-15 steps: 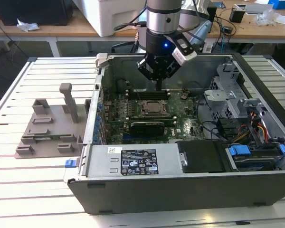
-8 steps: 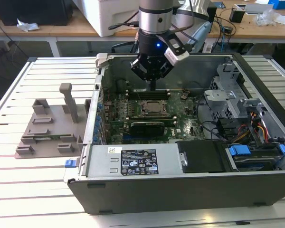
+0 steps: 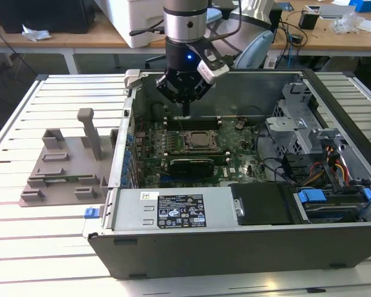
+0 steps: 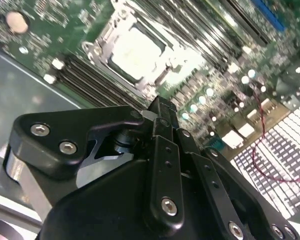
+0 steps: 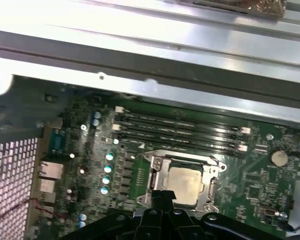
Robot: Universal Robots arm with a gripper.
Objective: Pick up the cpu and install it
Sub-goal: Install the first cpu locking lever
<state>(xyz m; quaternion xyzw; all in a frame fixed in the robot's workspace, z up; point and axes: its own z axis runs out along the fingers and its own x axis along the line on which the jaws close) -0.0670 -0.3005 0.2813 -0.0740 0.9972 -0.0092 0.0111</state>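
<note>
End effector (image 3: 187, 113) pinched closed, empty — cpu (image 5: 184, 181) seated in socket (image 5: 182, 180).

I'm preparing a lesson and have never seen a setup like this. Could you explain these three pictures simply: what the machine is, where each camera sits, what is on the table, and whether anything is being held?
The machine is a robot arm with a gripper at its tip. The exterior view looks from off the arm at an open computer case lying on a slatted table, with a grey holder beside it. The gripper hangs inside the case over the green motherboard. Both wrist views come from cameras riding on the arm, looking down past the black gripper. They show the cpu sitting in its metal-framed socket, beside long memory slots. Nothing visible is held.
</note>
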